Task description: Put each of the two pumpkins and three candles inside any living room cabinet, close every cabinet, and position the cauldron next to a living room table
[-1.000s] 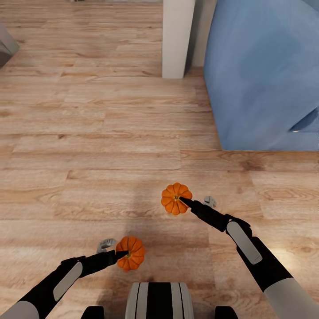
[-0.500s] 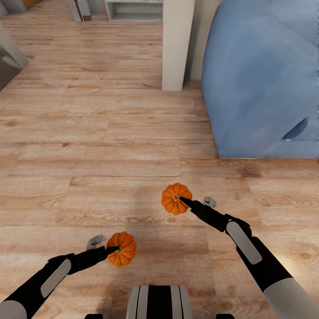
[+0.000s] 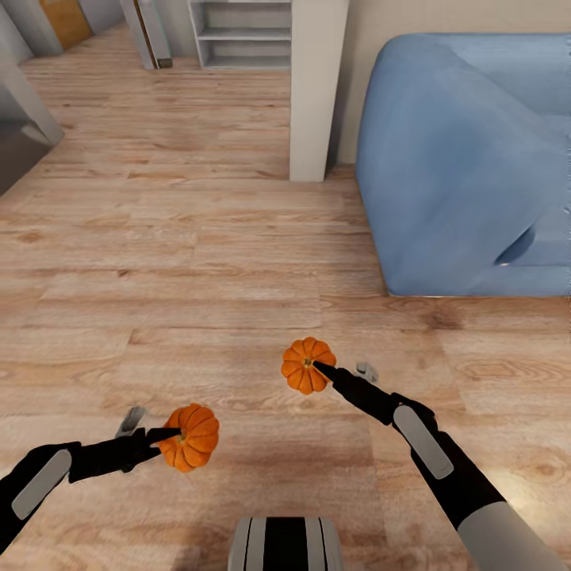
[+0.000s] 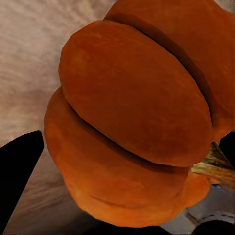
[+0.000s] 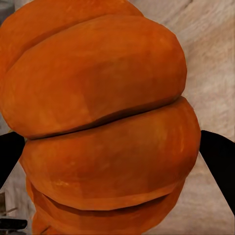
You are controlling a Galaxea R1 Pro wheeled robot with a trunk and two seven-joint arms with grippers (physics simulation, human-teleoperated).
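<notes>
I carry two orange ribbed pumpkins above the wooden floor. My left gripper (image 3: 176, 434) is shut on one pumpkin (image 3: 190, 438) at the lower left of the head view; that pumpkin (image 4: 132, 122) bulges close in the left wrist view, with its stem at one side. My right gripper (image 3: 317, 366) is shut on the other pumpkin (image 3: 306, 365) near the middle, and its orange ribs (image 5: 103, 122) sit between two dark fingers in the right wrist view. The candles, cabinet, cauldron and coffee table are out of view.
A blue sofa (image 3: 468, 159) stands at the right. A pale square pillar (image 3: 317, 87) rises ahead beside it. White shelving (image 3: 242, 32) stands at the far end, and a grey furniture edge (image 3: 20, 119) shows at the left. Wooden floor (image 3: 159, 254) stretches ahead.
The whole view has tilted up, bringing the far shelving and more sofa into sight. My left arm with its pumpkin has swung outward to the left; the right arm holds about the same pose.
</notes>
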